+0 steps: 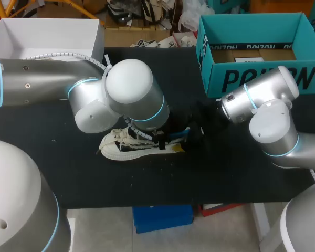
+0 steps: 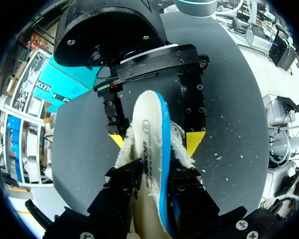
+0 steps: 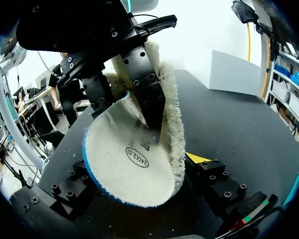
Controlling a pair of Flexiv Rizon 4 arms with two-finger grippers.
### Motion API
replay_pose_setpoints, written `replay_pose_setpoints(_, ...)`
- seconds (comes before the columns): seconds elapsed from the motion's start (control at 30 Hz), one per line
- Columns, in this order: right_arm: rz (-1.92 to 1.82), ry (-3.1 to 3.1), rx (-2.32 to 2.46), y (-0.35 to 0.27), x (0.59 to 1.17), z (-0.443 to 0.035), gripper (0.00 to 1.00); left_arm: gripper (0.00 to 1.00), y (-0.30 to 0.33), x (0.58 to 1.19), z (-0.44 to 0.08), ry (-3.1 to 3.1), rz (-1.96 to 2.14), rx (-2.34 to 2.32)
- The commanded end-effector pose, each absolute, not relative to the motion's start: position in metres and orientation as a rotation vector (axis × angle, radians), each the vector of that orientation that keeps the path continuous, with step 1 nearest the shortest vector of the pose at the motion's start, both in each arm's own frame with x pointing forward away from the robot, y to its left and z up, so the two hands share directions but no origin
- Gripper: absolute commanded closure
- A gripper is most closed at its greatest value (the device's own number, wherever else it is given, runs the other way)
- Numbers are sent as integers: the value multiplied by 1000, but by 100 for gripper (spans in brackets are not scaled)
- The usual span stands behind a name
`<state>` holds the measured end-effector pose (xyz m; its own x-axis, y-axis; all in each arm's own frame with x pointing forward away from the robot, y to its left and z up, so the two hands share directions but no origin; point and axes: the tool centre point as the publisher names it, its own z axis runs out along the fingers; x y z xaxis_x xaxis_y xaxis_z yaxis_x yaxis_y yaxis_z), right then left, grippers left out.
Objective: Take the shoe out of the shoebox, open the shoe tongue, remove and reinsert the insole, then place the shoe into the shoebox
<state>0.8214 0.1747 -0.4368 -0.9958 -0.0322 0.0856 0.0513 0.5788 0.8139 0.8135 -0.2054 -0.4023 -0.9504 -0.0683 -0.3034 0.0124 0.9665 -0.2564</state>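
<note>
Two arms meet mid-table (image 1: 241, 173) over the black top. Far left, a white box (image 1: 21, 37) stands open at the rear edge. Left arm (image 1: 42, 79) comes in from that side, and its big wrist joint hangs over the shoe (image 1: 121, 149). The shoe is white, laces showing, lying on the table under that wrist and out of the shoebox.

Left gripper (image 2: 153, 179) sits over the right part of the shoe, pinching the insole (image 2: 144, 124). In the left wrist view both black fingers press it from opposite sides near one end. The insole is outside the shoe, held between the two grippers. It has a cream underside with a blue rim and fleece on the other face, and it looks curved in the right wrist view.

Right gripper (image 2: 156, 141) faces the left one head-on, fingers spread wide with the insole's other end between them. The fleece fringe reaches the yellow fingertips (image 2: 195, 142) on both sides, and the fingers press against it, so the insole is held. Right arm (image 1: 273, 121) enters from the right edge.

Teal shoebox (image 1: 252, 79) sits at rear right, open-topped with brown card inside, well apart from the shoe.
</note>
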Motion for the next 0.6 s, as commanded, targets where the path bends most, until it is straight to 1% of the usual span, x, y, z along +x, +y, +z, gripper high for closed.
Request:
replay_pose_setpoints(0.03, -1397, -2712, -19, 174, 823, -441, 100, 86, -210, 815, -404, 2808, -395, -9)
replay_pose_setpoints(0.07, -1397, -2712, -19, 174, 823, -441, 100, 100, -212, 816, -403, 2810, -405, 1)
replay_pose_setpoints(0.37, -1397, -2712, -19, 174, 823, -441, 100, 100, -205, 799, -390, 2828, -458, 59)
replay_pose_setpoints(0.6, -1397, -2712, -19, 174, 823, -441, 100, 100, -192, 763, -347, 2825, -667, 182)
